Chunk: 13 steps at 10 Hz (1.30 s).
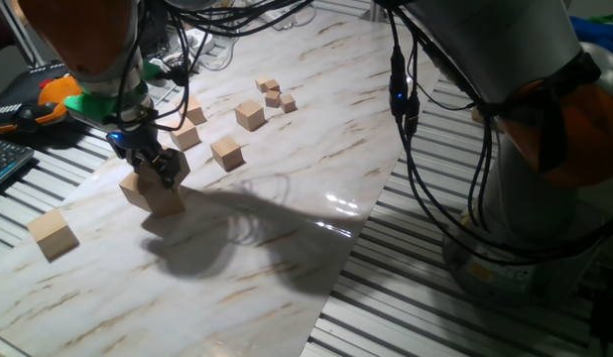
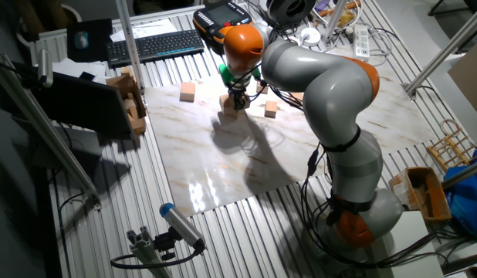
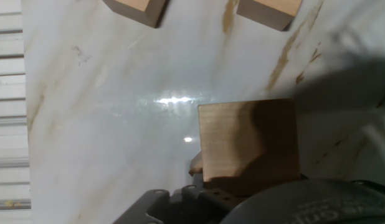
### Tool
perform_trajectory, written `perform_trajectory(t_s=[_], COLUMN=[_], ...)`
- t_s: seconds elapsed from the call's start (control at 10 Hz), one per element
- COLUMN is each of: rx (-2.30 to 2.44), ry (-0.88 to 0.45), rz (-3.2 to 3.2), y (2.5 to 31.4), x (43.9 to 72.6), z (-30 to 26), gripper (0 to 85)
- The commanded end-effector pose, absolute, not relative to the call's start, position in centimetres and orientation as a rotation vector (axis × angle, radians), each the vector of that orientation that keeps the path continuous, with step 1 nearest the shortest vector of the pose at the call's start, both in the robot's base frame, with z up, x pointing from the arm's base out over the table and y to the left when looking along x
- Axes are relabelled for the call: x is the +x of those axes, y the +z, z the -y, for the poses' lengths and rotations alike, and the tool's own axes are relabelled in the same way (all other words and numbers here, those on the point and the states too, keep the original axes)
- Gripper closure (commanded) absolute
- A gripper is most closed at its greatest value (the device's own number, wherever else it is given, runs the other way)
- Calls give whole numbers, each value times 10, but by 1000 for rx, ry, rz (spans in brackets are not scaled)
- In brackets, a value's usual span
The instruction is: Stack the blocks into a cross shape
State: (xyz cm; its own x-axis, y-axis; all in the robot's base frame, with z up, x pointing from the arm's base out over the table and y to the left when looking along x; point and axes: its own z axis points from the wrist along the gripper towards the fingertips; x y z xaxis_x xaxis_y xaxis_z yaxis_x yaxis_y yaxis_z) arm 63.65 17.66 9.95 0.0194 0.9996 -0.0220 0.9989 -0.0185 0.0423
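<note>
The fingers are pinching a block low over the desk; probably placing it; next needing release on top of another block.

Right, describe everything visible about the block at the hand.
The block is a plain, light tan wooden cube with smooth unpainted faces, held above the marble-patterned board near its left edge. The hand sits right over it in dark shadow; the fingers grip it. In the hand view it fills the lower centre, grain faintly visible. Another block sits beneath it.
</note>
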Motion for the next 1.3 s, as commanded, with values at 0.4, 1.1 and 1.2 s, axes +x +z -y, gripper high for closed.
perform_trajectory(t_s=[0.4, 1.1, 1.2], rx=[2209, 2207, 2207], ry=[23, 23, 23], rz=[-2171, -2172, -2172], y=[99, 99, 99], x=[637, 637, 637], z=[-177, -177, -177], gripper=[340, 340, 340])
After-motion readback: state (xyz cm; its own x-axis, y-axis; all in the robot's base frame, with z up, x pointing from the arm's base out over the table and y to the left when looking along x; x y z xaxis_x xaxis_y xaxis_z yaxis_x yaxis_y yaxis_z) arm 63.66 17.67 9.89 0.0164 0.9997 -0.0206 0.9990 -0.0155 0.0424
